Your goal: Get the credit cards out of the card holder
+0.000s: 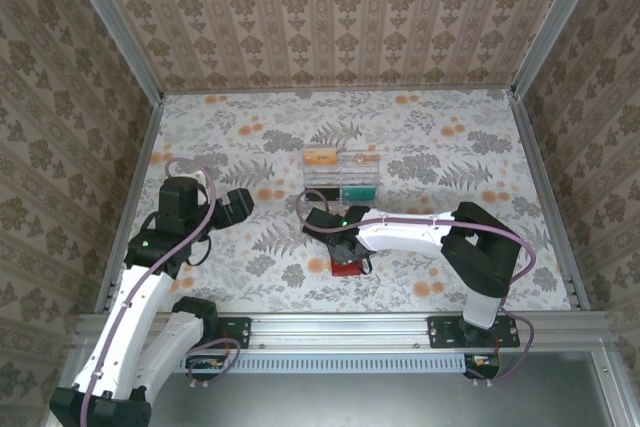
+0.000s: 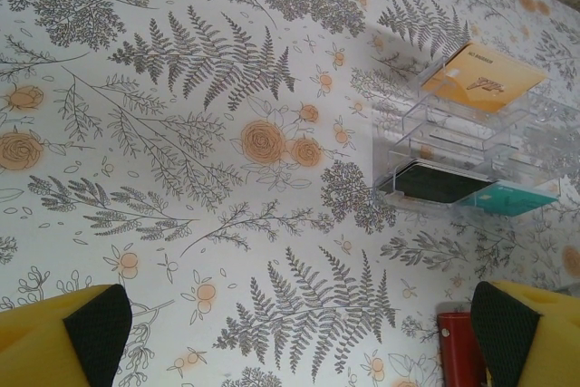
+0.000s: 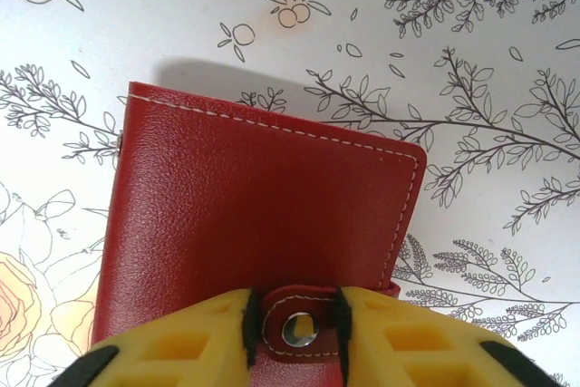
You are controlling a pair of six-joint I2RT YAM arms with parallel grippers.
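Note:
The card holder, a flat red wallet with white stitching, lies folded shut on the flowered table just in front of the middle. Its small red closing tab with a metal snap sits between the yellow fingers of my right gripper, whose black pads press on both edges of the tab. Seen from above, that gripper hangs over the holder's far edge. The credit cards are in plain view. My left gripper stands wide open over bare table to the left, with the holder well off to its right.
A clear plastic compartment tray stands behind the card holder, holding an orange card, a dark one and a teal one. Patterned walls with metal rails enclose the table on three sides.

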